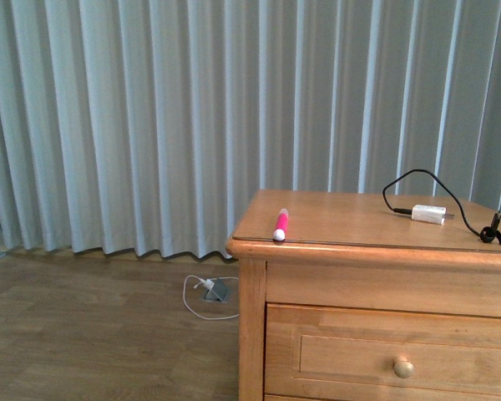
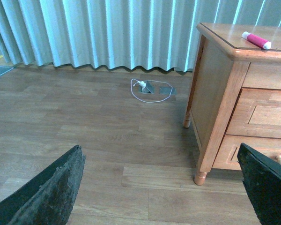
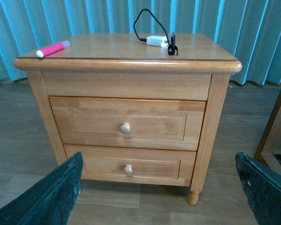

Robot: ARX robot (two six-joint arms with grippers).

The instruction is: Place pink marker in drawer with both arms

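Observation:
The pink marker (image 1: pixel 280 225) lies on the wooden nightstand's top near its front left corner, white cap end toward the edge; the marker (image 2: pixel 256 40) also shows in the left wrist view and the marker (image 3: pixel 52 48) in the right wrist view. The upper drawer (image 3: pixel 126 123) is closed, with a round pale knob (image 3: pixel 125 128); the drawer (image 1: pixel 392 349) and its knob (image 1: pixel 403 367) also show in the front view. My left gripper (image 2: pixel 161 187) is open over the floor, well to the side of the nightstand. In front of the nightstand and low, my right gripper (image 3: pixel 159 187) is open, facing the drawers. Neither arm appears in the front view.
A white charger block (image 1: pixel 428 214) with a black cable (image 1: pixel 417 180) lies on the nightstand top (image 1: pixel 351 219) at the right. A second, lower drawer (image 3: pixel 131 166) is closed. A white cord and floor socket (image 1: pixel 210 294) lie near the grey curtain (image 1: pixel 192 117). A wooden furniture leg (image 3: pixel 276 126) stands beside the nightstand.

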